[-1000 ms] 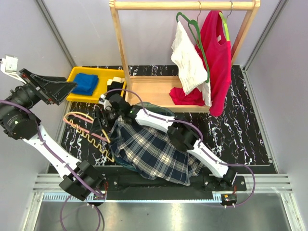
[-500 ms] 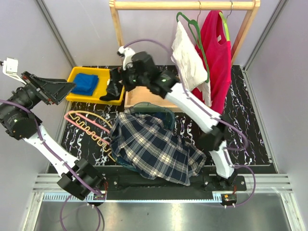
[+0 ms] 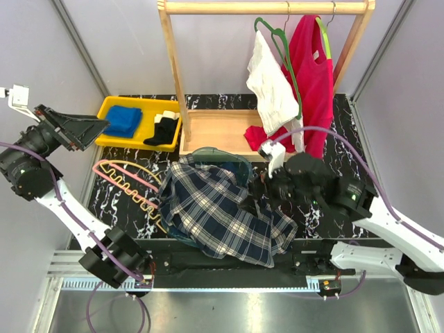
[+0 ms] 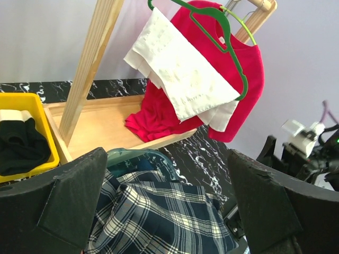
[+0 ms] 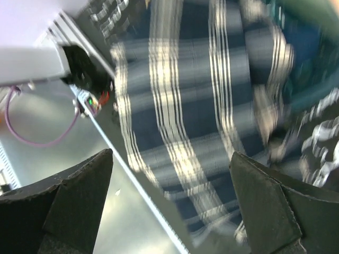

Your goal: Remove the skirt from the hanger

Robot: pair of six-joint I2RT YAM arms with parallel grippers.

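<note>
Bin holds blue cloth, black socks; left claw and right claw gape.

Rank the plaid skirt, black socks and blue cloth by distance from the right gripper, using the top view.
1. Plaid skirt: on the table directly below the right gripper.
2. Black socks: at the right end of the yellow tray, off to the left and back.
3. Blue cloth: farther left in the same tray.

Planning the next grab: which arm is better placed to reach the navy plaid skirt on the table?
Right. The right claw, open, hovers over the navy plaid fabric skirt; the left claw, also open, is raised far off to the side.
</note>
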